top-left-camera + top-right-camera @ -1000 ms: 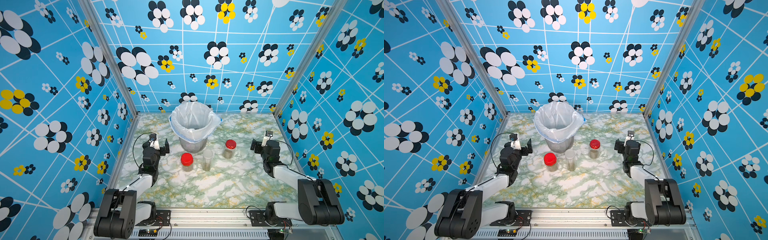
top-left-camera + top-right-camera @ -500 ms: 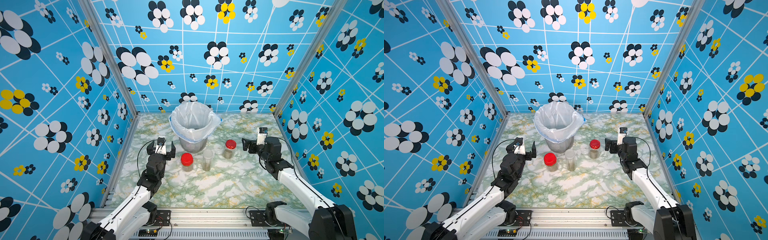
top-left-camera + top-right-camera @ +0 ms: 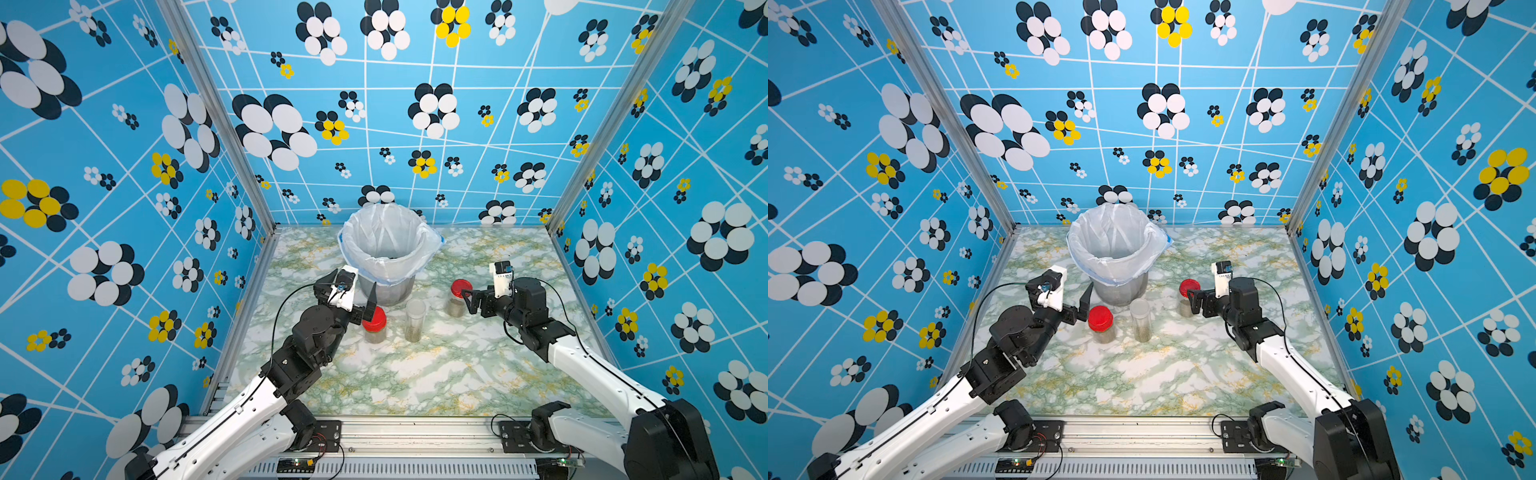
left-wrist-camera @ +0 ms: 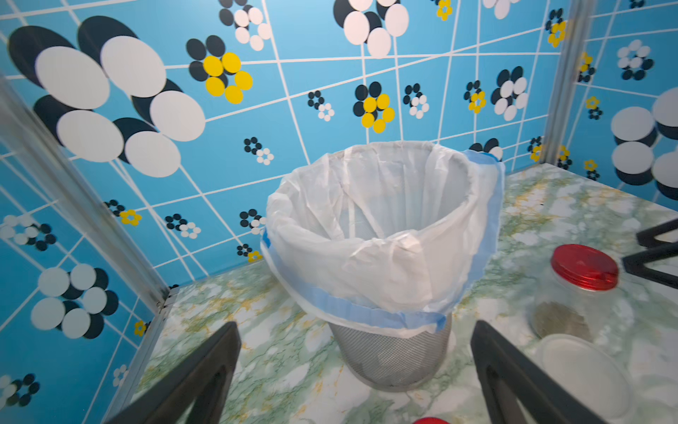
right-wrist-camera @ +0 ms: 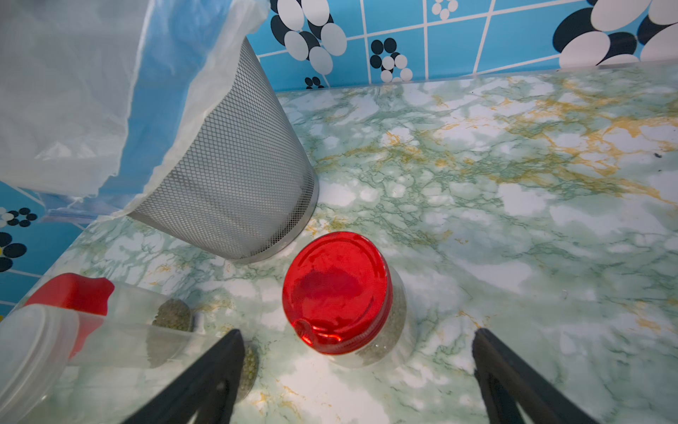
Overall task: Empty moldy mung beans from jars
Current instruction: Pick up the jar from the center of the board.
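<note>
Against a second ago, the left arm (image 3: 249, 407) and the right arm (image 3: 590, 365) have unfolded from their tucked poses at the table's sides and reached inward. The left gripper (image 4: 354, 326) is now still well above the left-side jar (image 3: 374, 326), with one dark finger (image 3: 371, 296) overlapping that jar's red lid (image 3: 377, 319) in a top view. The right gripper (image 3: 468, 301) has come up to the right-side jar (image 3: 456, 297) from its outer side. Both claws have their jaws spread wide with nothing held, as before. The jars, the mesh bin (image 3: 386, 291) with its white bag (image 3: 386, 237), and the marbled table (image 3: 415, 374) have not shifted. All three jars stand upright on the table in front of the bin, long axes vertical. The two short ones have their red lids facing up, and the taller jar (image 3: 414, 320) stands between them with its whitish translucent lid upward. The moldy mung beans (image 4: 559, 319) lie as a dull greenish layer at each jar's bottom. In the right wrist view the right-side jar shows between the two fingers, but whether either fingertip touches it I cannot tell.
</note>
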